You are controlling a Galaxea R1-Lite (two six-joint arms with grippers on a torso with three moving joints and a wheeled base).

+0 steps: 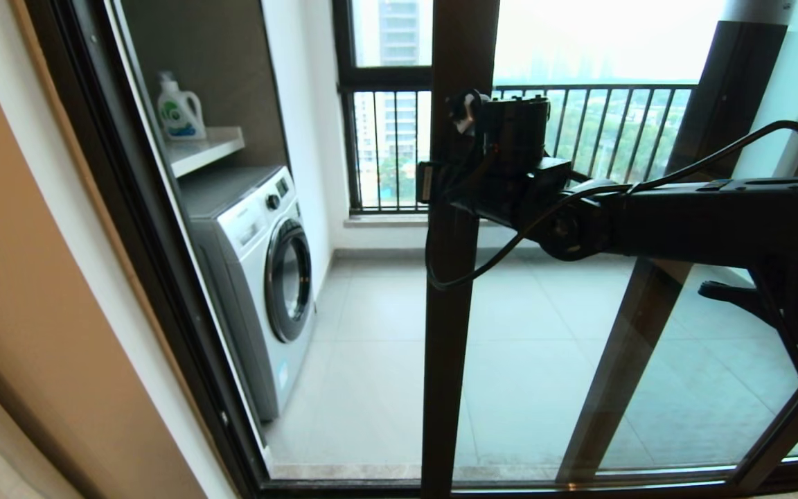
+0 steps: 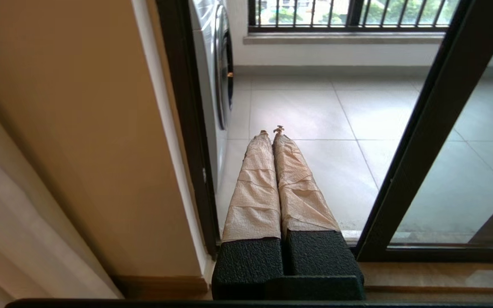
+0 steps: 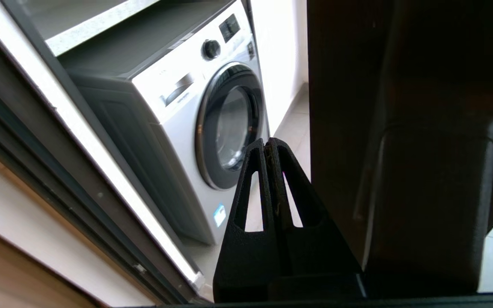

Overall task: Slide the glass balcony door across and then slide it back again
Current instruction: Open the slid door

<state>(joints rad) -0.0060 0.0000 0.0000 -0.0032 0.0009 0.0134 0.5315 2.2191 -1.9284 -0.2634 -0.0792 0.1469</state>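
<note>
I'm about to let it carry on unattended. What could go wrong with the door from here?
The right gripper is shut and only lies against the door upright, not clamped, so it may slip off. The arm's cable loops across that upright and might snag. The left gripper sits low in the opening, possibly in the door's path.

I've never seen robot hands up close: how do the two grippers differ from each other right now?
The left gripper has solid fingers wrapped in tan tape; the right gripper has bare black fingers with slot cut-outs. The left gripper hangs low over the doorway threshold, clear of everything; the right gripper is raised against the edge upright of the glass balcony door, facing the washing machine. Both are shut and hold nothing.
</note>
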